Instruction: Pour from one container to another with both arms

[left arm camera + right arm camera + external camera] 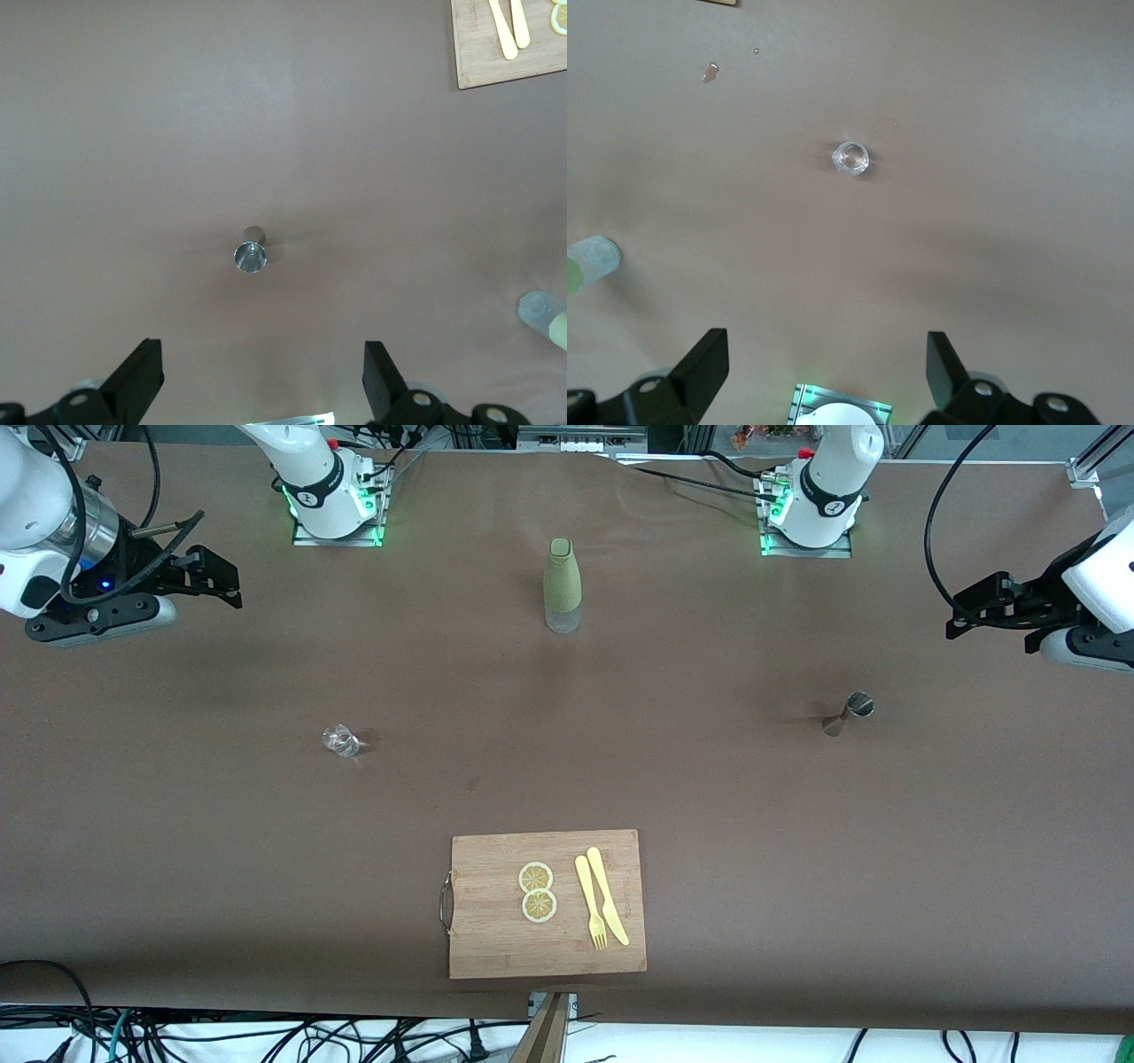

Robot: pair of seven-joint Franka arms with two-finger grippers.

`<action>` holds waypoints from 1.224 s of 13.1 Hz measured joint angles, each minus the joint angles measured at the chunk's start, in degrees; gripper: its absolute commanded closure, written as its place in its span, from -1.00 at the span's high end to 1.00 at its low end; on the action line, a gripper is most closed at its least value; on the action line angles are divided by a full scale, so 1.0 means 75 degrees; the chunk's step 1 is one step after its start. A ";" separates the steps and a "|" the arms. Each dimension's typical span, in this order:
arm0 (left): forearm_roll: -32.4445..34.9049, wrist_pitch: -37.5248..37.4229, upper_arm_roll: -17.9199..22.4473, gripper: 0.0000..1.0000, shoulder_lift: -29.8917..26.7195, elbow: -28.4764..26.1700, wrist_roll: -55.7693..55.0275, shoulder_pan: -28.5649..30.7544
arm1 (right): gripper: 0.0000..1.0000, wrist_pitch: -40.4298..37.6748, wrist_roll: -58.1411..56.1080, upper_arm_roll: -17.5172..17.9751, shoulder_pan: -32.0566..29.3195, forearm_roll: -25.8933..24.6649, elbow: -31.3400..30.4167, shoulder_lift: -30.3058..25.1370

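Jigger (251, 255) and small, perhaps glass, cup (852, 158) on table, clear of both grippers' spread, empty fingers (142, 376).

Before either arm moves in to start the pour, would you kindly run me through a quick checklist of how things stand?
1. Left gripper open, holding nothing, up over the table's left-arm end: ok.
2. Right gripper open, holding nothing, over the right-arm end: ok.
3. Metal jigger upright, nothing touching it: ok.
4. Small clear glass standing free: ok.
5. Green bottle upright between the bases: ok.
6. Liquid in jigger or glass: cannot tell.
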 measured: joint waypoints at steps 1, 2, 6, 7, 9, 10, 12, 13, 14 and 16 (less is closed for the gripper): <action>0.0000 0.0000 -0.0002 1.00 0.0005 0.0008 0.0000 0.0000 | 0.98 -0.0001 0.0003 0.0001 0.0000 -0.0015 0.0001 0.0000; 0.0000 0.0000 -0.0006 1.00 0.0007 0.0012 0.0000 -0.0001 | 0.98 -0.0003 0.0028 0.0004 0.0001 -0.0025 0.0004 0.0000; 0.0000 0.0000 -0.0076 1.00 0.0010 0.0020 0.0000 -0.0015 | 0.98 -0.0003 0.0089 0.0022 0.0003 -0.0029 0.0012 -0.0001; 0.0000 0.0000 -0.0097 1.00 0.0010 0.0020 0.0000 -0.0028 | 0.98 -0.0003 0.0089 0.0022 0.0003 -0.0029 0.0013 0.0000; 0.0000 -0.0003 -0.0106 1.00 0.0010 0.0021 0.0000 -0.0035 | 0.98 -0.0003 0.0089 0.0022 0.0003 -0.0029 0.0013 0.0000; 0.0000 -0.0003 -0.0105 1.00 0.0010 0.0021 0.0000 -0.0034 | 0.98 -0.0003 0.0090 0.0024 0.0004 -0.0029 0.0014 -0.0003; 0.0000 -0.0007 -0.0093 1.00 0.0010 0.0021 0.0000 -0.0032 | 0.98 -0.0003 0.0091 0.0032 0.0005 -0.0029 0.0016 -0.0011; 0.0000 -0.0029 -0.0083 1.00 0.0010 0.0016 0.0000 -0.0032 | 0.98 -0.0003 0.0092 0.0033 0.0005 -0.0030 0.0020 -0.0012; 0.0000 -0.0069 -0.0073 1.00 0.0010 -0.0002 0.0000 -0.0030 | 0.98 -0.0003 0.0092 0.0033 0.0003 -0.0031 0.0024 -0.0014; 0.0000 -0.0227 -0.0052 1.00 0.0010 -0.0068 0.0000 -0.0021 | 0.98 -0.0030 0.0093 0.0033 0.0003 -0.0033 0.0024 -0.0012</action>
